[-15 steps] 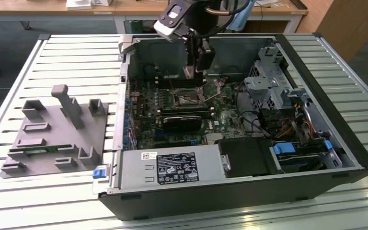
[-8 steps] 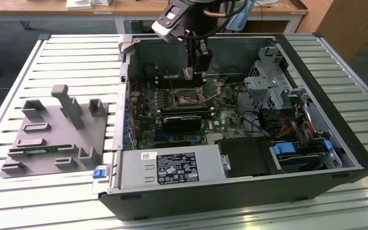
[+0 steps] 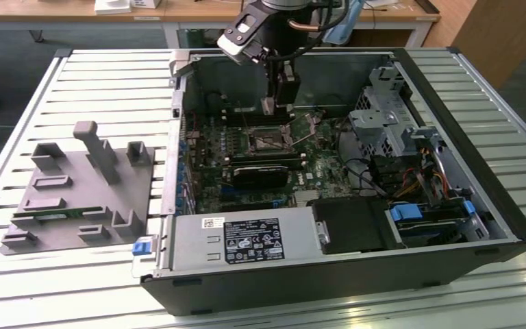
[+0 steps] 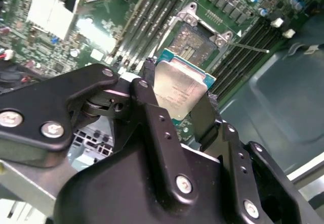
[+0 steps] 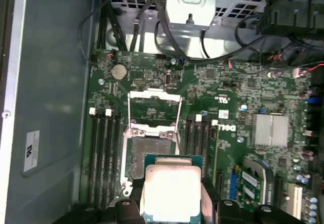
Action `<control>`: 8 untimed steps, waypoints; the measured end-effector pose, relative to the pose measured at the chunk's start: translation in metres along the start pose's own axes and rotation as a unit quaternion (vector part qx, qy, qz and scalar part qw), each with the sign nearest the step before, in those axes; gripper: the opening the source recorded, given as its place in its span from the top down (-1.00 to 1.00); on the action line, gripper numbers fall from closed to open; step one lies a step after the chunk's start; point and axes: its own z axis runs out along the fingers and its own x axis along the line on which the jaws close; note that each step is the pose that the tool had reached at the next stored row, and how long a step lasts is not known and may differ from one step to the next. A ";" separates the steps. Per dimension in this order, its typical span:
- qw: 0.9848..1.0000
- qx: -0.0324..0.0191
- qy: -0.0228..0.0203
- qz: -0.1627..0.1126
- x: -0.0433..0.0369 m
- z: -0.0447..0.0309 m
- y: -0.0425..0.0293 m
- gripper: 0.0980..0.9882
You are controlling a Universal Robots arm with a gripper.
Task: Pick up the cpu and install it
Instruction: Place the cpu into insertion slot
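Note:
The cpu [image 4: 178, 93], a small square chip with a silvery metal top and a green edge, is clamped between the two black fingers of my gripper [image 4: 179, 82]. In the first wrist view the cpu [image 5: 169, 183] hangs just above and partly over the open socket [image 5: 151, 153], whose metal load plate [image 5: 154, 110] is flipped back. The socket [image 4: 195, 39] lies beyond the chip in the second wrist view. In the exterior view my gripper [image 3: 279, 104] reaches down into the open computer case [image 3: 446, 130], over the socket [image 3: 268, 140] on the green motherboard.
Memory slots [image 5: 104, 153] flank the socket on both sides. A black heatsink block [image 3: 261, 173] sits nearer the front of the board, by the power supply [image 3: 244, 240]. A metal drive cage [image 3: 386, 116] and cables stand on the exterior view's right. A grey parts fixture [image 3: 80, 192] lies outside the case.

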 end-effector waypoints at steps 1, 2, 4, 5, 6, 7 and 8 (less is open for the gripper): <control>1.000 0.000 0.004 0.000 0.0001 0.0009 0.0000 0.03; 1.000 -0.001 0.007 0.000 0.0001 0.0019 0.0000 0.03; 1.000 -0.001 0.010 0.002 0.0002 0.0041 -0.0001 0.03; 1.000 -0.001 0.009 0.004 0.0002 0.0048 -0.0001 0.03; 1.000 -0.001 0.009 0.004 0.0003 0.0056 -0.0001 0.03; 1.000 -0.001 0.009 0.005 0.0004 0.0062 0.0000 0.03; 1.000 -0.001 0.009 0.005 0.0005 0.0068 0.0000 0.03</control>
